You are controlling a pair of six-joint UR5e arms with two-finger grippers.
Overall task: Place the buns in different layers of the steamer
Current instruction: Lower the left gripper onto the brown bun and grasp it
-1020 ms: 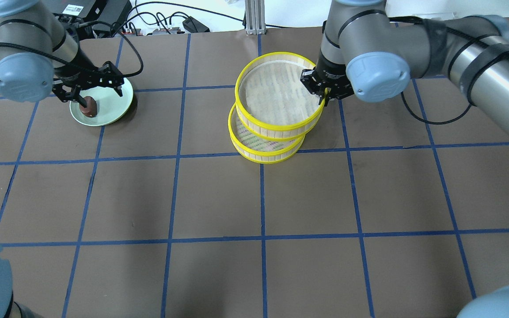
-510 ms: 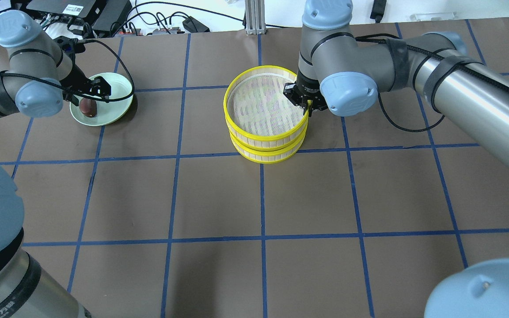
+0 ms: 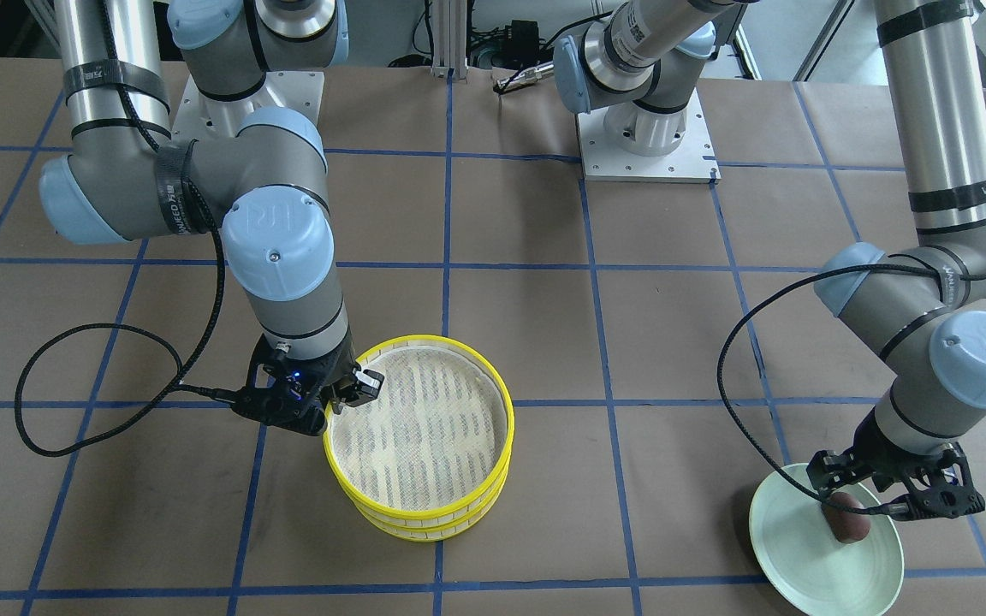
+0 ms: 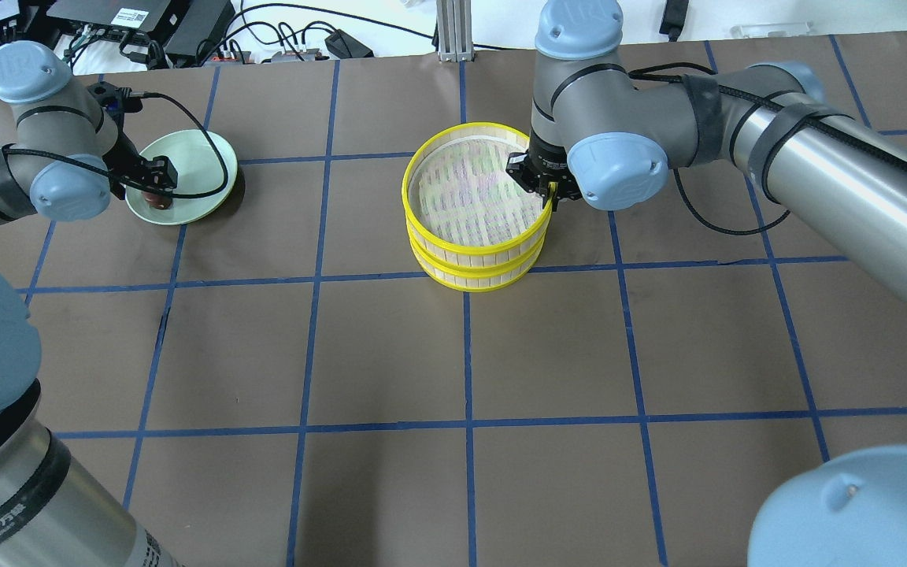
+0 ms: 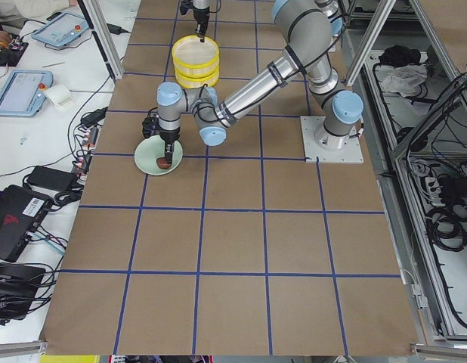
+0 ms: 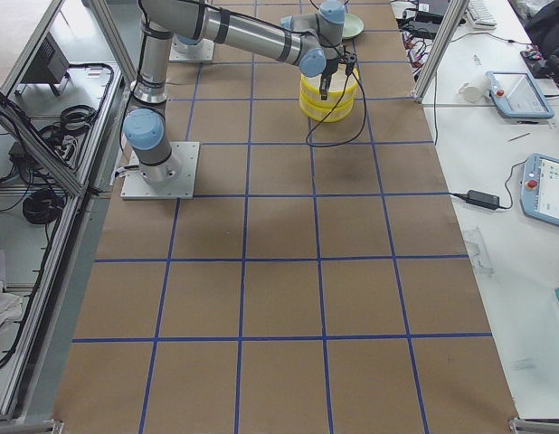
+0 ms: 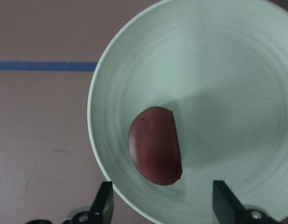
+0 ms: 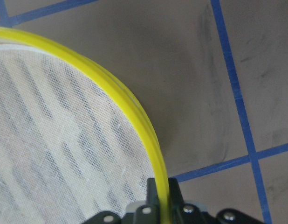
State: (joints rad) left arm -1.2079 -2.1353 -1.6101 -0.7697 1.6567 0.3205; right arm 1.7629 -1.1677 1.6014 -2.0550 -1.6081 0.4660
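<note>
On the desk [image 4: 469, 354], at centre, the upper steamer layer [image 4: 475, 242] sits stacked on the lower steamer layer [image 4: 475, 281]. The right end effector [image 4: 549, 191] is pinched tight on the upper one's right rim. Farther left, the left end effector [image 7: 162, 199] is spread wide astride the reddish-brown bun [image 7: 154, 145] on the green plate [image 7: 228, 84], not touching it.

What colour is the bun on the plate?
Dark reddish-brown; the bun shows best in the left wrist view, on the pale green plate.
</note>
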